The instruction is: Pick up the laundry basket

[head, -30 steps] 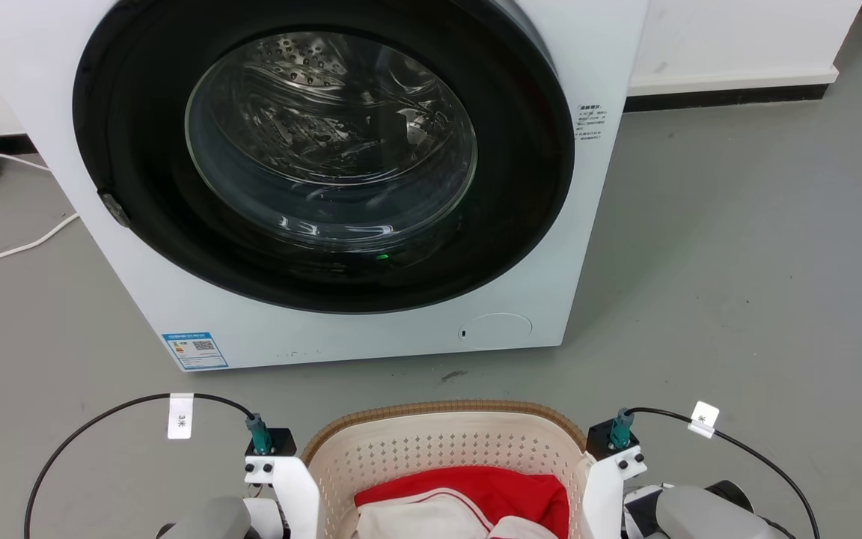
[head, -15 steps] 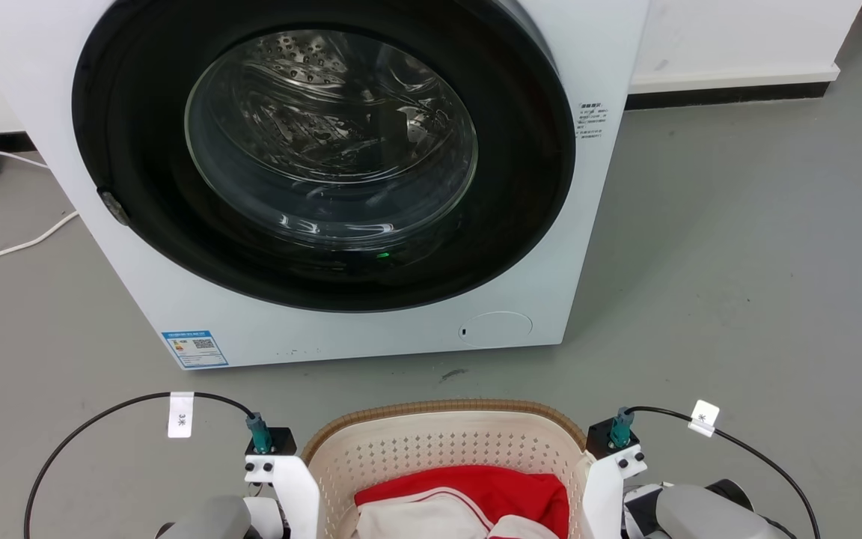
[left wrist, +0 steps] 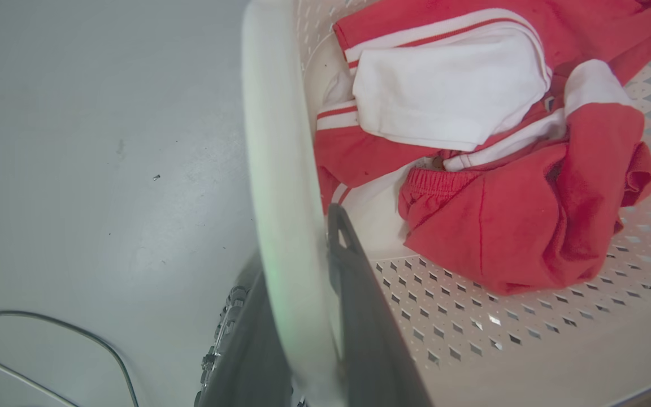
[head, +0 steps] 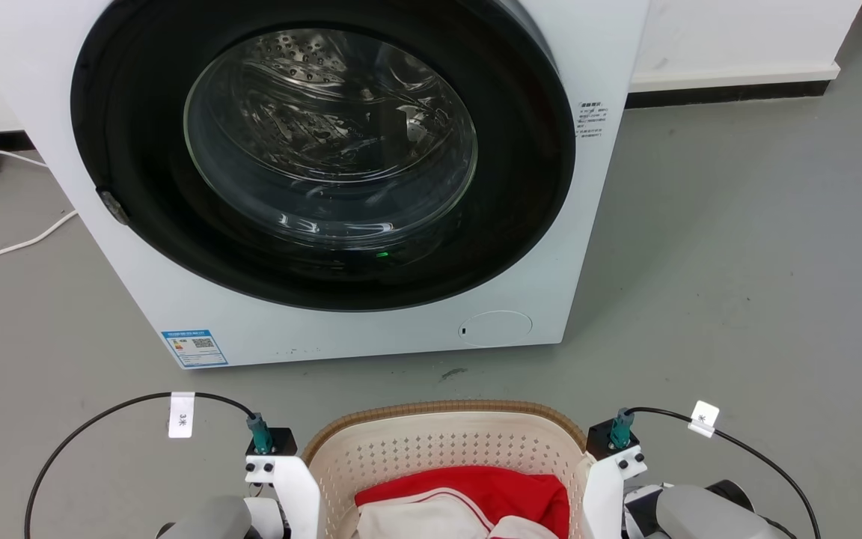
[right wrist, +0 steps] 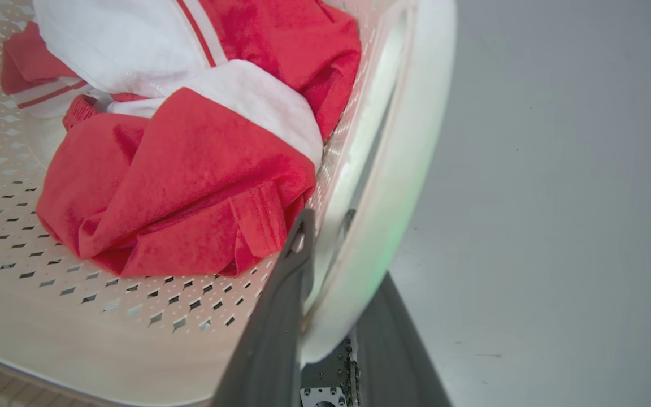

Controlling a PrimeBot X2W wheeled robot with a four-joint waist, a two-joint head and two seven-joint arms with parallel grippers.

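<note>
Clamping the laundry basket (head: pixel 442 449) by its handles, at 9 o'clock with the left gripper (left wrist: pixel 302 265), at 3 o'clock with the right gripper (right wrist: pixel 341 257).

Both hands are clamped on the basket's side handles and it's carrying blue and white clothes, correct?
Not blue: the clothes in the laundry basket are red and white, as both wrist views show. The rest stands: the left hand and right hand are each clamped on a side handle.
</note>
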